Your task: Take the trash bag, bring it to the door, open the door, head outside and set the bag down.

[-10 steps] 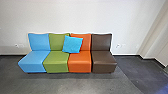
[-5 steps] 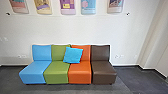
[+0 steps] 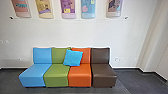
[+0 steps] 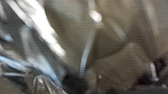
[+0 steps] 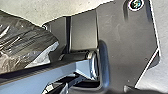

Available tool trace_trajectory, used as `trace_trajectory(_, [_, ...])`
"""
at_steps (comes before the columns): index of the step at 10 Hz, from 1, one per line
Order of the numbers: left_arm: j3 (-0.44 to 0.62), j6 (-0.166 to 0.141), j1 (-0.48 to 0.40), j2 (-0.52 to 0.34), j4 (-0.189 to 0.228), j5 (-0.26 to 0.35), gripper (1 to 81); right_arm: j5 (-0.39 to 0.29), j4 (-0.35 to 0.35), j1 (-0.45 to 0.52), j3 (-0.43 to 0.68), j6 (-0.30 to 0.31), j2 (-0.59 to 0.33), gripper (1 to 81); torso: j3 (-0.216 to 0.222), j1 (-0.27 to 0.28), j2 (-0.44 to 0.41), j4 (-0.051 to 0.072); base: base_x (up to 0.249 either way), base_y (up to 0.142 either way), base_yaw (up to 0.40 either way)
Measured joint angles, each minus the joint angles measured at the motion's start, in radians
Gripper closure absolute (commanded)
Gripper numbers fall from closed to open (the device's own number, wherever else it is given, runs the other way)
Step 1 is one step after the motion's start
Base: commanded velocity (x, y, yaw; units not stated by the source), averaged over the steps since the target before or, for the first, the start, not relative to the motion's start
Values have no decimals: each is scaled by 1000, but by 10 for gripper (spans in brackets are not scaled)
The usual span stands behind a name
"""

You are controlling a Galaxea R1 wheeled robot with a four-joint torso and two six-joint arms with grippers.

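Five posters (image 3: 68, 7) hang at the far side — below them, four seats (image 3: 80, 80), one cushion (image 3: 73, 58) — plus one trash bag (image 5: 20, 42).

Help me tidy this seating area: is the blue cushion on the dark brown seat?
No, the cushion leans across the backs of the green seat and the orange seat.

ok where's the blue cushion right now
In the head view, the blue cushion leans on the backrests where the green seat and orange seat meet, mid-row.
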Motion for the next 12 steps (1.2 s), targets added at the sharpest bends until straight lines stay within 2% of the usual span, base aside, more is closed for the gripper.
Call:
trace_trajectory(1, [-1, 4, 3, 0, 0, -11, 811, 1, 0, 0, -35, 0, 24, 10, 0, 0, 0, 0, 0, 0, 0])
trace_trajectory(3, [-1, 9, 17, 5, 0, -77, 811, 0, 0, 0, -113, 0, 68, 10, 0, 0, 0, 0, 0, 0, 0])
trace_trajectory(5, [-1, 10, 19, 5, 0, -82, 811, 1, 0, -3, -177, 0, 113, 10, 0, 0, 0, 0, 0, 0, 0])
trace_trajectory(6, [-1, 10, 19, 5, 1, -83, 811, 0, 0, -5, -186, 0, 121, 10, 0, 0, 0, 0, 0, 0, 0])
trace_trajectory(7, [-1, 29, 19, 5, 1, -82, 811, 0, 0, -11, -198, 0, 128, 10, 0, 0, 0, 0, 0, 0, 0])
trace_trajectory(12, [-1, 36, 19, 5, 2, -82, 811, 1, 0, -19, -219, 0, 128, 10, 0, 0, 0, 0, 0, 0, 0])
